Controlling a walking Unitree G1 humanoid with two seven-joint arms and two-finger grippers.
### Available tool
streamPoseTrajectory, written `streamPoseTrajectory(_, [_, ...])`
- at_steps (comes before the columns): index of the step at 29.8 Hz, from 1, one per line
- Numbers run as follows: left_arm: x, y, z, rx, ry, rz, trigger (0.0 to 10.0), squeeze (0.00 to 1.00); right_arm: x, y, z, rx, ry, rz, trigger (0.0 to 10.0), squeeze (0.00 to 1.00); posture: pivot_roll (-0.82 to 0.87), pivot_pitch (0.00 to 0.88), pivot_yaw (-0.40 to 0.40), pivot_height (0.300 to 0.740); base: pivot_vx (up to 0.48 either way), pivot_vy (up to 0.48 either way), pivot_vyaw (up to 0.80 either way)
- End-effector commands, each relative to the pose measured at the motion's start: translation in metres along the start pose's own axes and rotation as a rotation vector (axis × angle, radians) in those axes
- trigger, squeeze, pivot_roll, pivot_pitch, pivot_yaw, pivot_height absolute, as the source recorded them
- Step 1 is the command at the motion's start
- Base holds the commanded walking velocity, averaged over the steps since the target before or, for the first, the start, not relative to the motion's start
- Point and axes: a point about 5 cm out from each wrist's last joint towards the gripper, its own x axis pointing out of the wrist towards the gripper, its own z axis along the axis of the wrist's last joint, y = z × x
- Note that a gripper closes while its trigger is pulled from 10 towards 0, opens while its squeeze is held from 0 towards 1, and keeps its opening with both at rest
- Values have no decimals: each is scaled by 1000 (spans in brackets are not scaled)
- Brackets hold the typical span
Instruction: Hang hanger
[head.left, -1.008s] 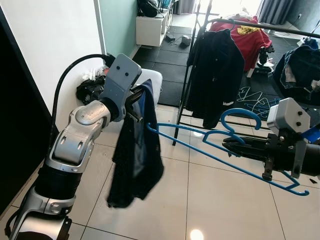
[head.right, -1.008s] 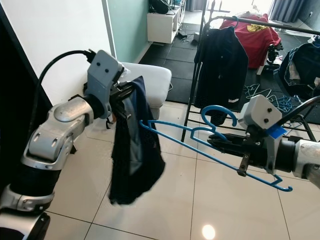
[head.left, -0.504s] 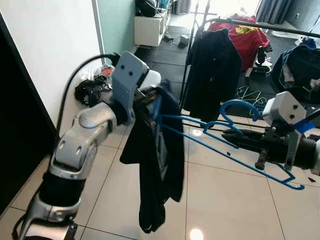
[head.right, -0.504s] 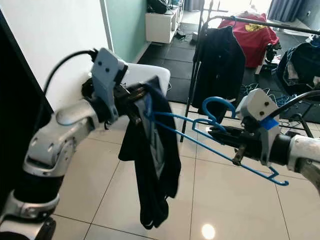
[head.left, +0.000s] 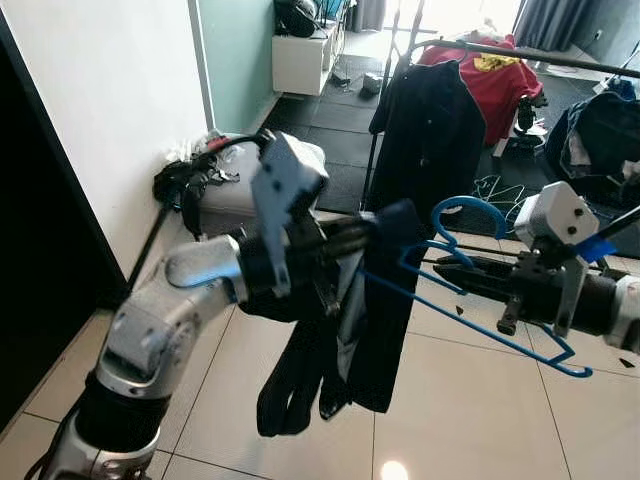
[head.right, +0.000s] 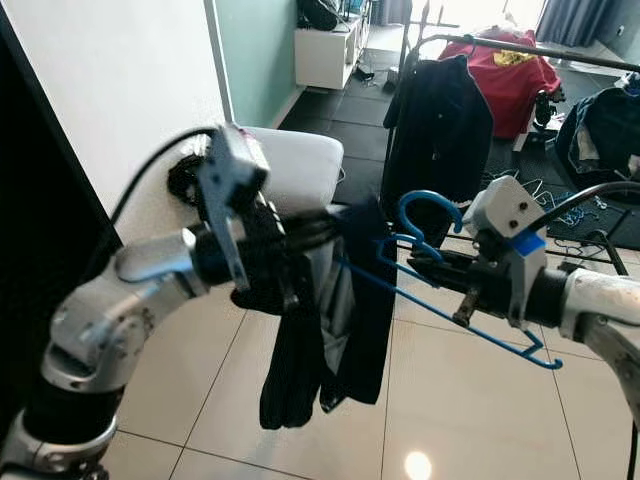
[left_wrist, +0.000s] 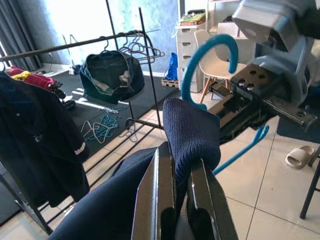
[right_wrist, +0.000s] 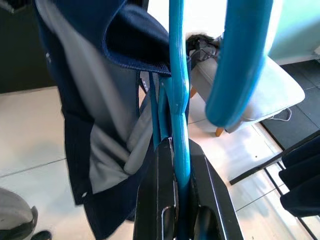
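Note:
My left gripper (left_wrist: 176, 155) is shut on a fold of a dark navy garment (head.left: 375, 330), which hangs down from it at mid-height. My right gripper (right_wrist: 176, 150) is shut on the neck of a blue hanger (head.left: 468, 203), just below its hook, and holds it roughly level. The hanger's (right_wrist: 179, 90) left arm reaches in under a navy fold of the garment (left_wrist: 192, 132). The two grippers almost meet in front of me, with the left gripper (head.left: 378, 228) just left of the hook.
A black clothes rack (head.left: 520, 52) stands behind, with a dark jacket (head.left: 430, 130) on it and a red shirt (head.left: 495, 70) beyond it. Loose hangers (head.left: 495, 190) lie on the floor under it. A white seat (head.left: 225, 190) stands by the left wall. The floor below is tiled.
My left arm has swung to the right, carrying the garment up against the hanger. The hanger's left arm now goes into the garment. My right gripper has shifted slightly left.

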Motion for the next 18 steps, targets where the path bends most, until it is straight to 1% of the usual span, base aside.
streamPoseTrajectory(1, [0,-5,2,20,-6,-31,10000,0,0,-1,6,-22,-36,-11,10000,0,-23,81,-46,740,0,0,0])
streamPoseTrajectory(2, [0,-5,2,20,-6,-31,10000,0,0,-1,6,-22,-36,-11,10000,0,-23,81,-46,740,0,0,0])
streamPoseTrajectory(4, [7,-11,0,19,-14,-44,10000,0,3,-1,9,-17,-71,-14,10000,0,-21,80,-44,740,0,0,0])
streamPoseTrajectory(5, [7,-11,0,19,-14,-44,10000,0,3,-1,9,-17,-71,-14,10000,0,-21,80,-44,740,0,0,0])
streamPoseTrajectory(7, [14,-18,1,11,-37,-60,10000,0,8,-2,11,-14,-105,-33,10000,0,-20,80,-44,740,0,0,0])
streamPoseTrajectory(11, [17,-21,2,-5,-55,-72,10000,0,10,-3,11,-18,-113,-47,10000,0,-22,79,-42,740,0,0,0])
streamPoseTrajectory(12, [18,-24,7,-60,-103,-87,10000,0,13,-7,12,-20,-127,-82,10000,0,-24,78,-40,740,0,0,0])
streamPoseTrajectory(13, [18,-25,14,-138,-167,-105,10000,0,15,-11,15,-28,-149,-127,10000,0,-24,77,-40,740,0,0,0])
streamPoseTrajectory(14, [18,-25,14,-138,-167,-105,10000,0,15,-11,15,-28,-149,-127,10000,0,-24,77,-40,740,0,0,0])
streamPoseTrajectory(15, [16,-25,20,-194,-217,-121,10000,0,16,-20,18,-29,-187,-206,10000,0,-22,77,-40,740,0,0,0])
streamPoseTrajectory(16, [14,-25,24,-232,-253,-134,10000,0,15,-27,21,-28,-219,-265,10000,0,-17,79,-39,740,0,0,0])
streamPoseTrajectory(17, [14,-25,24,-232,-253,-134,10000,0,15,-27,21,-28,-219,-265,10000,0,-17,79,-39,740,0,0,0])
streamPoseTrajectory(18, [13,-25,26,-260,-278,-144,10000,0,14,-32,23,-27,-244,-307,10000,0,-15,78,-39,740,0,0,0])
